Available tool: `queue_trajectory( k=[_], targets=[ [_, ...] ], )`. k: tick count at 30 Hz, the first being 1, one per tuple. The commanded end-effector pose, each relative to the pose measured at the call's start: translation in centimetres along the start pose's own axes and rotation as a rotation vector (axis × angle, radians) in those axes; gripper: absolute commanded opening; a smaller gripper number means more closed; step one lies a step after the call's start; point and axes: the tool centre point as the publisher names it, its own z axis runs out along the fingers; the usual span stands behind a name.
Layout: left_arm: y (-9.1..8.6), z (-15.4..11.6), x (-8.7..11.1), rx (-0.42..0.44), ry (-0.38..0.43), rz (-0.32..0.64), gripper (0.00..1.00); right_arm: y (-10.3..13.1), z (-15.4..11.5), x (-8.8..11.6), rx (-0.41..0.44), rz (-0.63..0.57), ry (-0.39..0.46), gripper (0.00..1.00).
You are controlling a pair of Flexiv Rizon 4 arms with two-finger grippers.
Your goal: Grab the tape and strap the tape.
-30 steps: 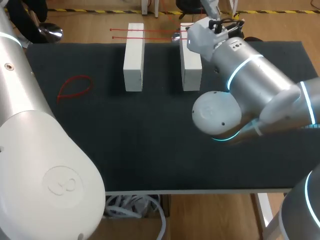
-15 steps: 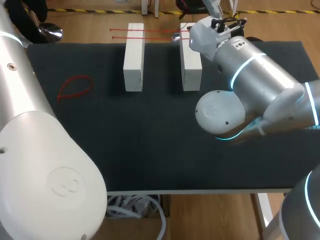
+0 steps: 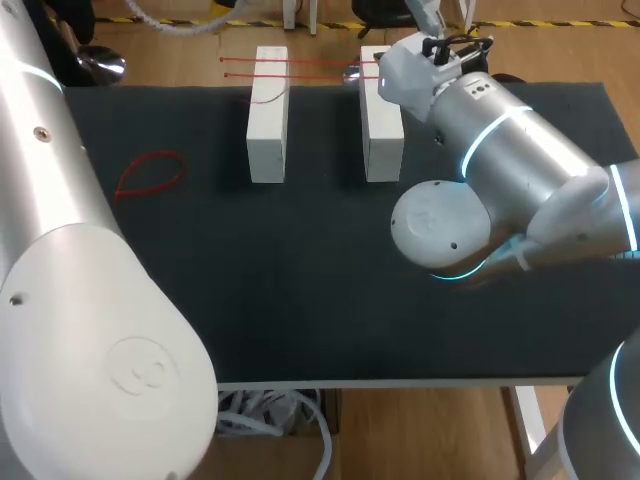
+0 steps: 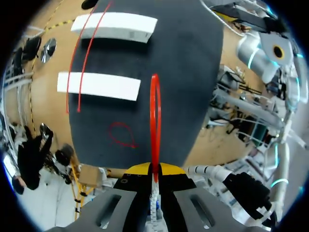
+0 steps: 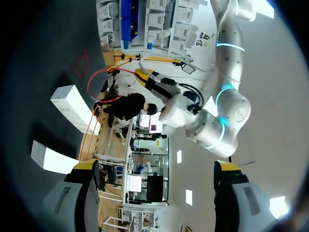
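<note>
My left gripper (image 4: 154, 170) is shut on the tail of a red tape loop (image 4: 154, 121), which stands out ahead of its fingers, high above the mat. In the head view that loop shows only as a faint red curve (image 3: 265, 92) over the left white block (image 3: 268, 115). Two straight red straps (image 3: 300, 62) lie across the far ends of that block and the right white block (image 3: 380, 130). My right gripper (image 5: 157, 166) is open with nothing between its fingers; its wrist sits over the right block's far end.
A second red tape loop (image 3: 150, 175) lies flat on the dark mat (image 3: 300, 280) at the left. My right arm's elbow (image 3: 440, 225) hangs over the mat right of the blocks.
My left arm has shifted, and the loop it holds has come into view over the left block. My right arm moved slightly right, then stayed still.
</note>
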Motion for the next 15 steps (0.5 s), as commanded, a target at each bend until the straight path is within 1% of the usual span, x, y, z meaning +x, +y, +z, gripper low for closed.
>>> queue_trajectory(
  k=[1, 2, 3, 4, 5, 6, 15],
  targets=[
    [1.14, 1.0, -1.28, 0.005, 0.07, -0.029, 0.0, -0.09, -0.07, -0.3, -0.003, -0.002, 0.009, 1.0],
    [1.28, 1.12, -1.42, 0.003, 0.074, -0.033, 0.0, -0.09, -0.07, -0.3, -0.003, -0.002, 0.009, 1.0],
    [1.47, 1.32, -1.68, 0.029, 0.086, -0.03, 0.0, -0.09, -0.07, -0.3, -0.003, -0.002, 0.009, 1.0],
    [1.47, 1.32, -1.68, 0.029, 0.086, -0.03, 0.0, -0.09, -0.07, -0.3, -0.003, -0.002, 0.009, 1.0],
    [1.47, 1.32, -1.68, 0.029, 0.086, -0.03, 0.34, -0.09, -0.07, -0.3, -0.003, -0.002, 0.009, 1.0],
    [1.47, 1.32, -1.68, 0.029, 0.086, -0.03, 1.0, -0.09, -0.07, -0.3, -0.003, -0.002, 0.009, 1.0],
    [1.47, 1.32, -1.68, 0.029, 0.086, -0.03, 1.0, -0.09, -0.07, -0.3, -0.003, -0.002, 0.009, 1.0]
  ],
)
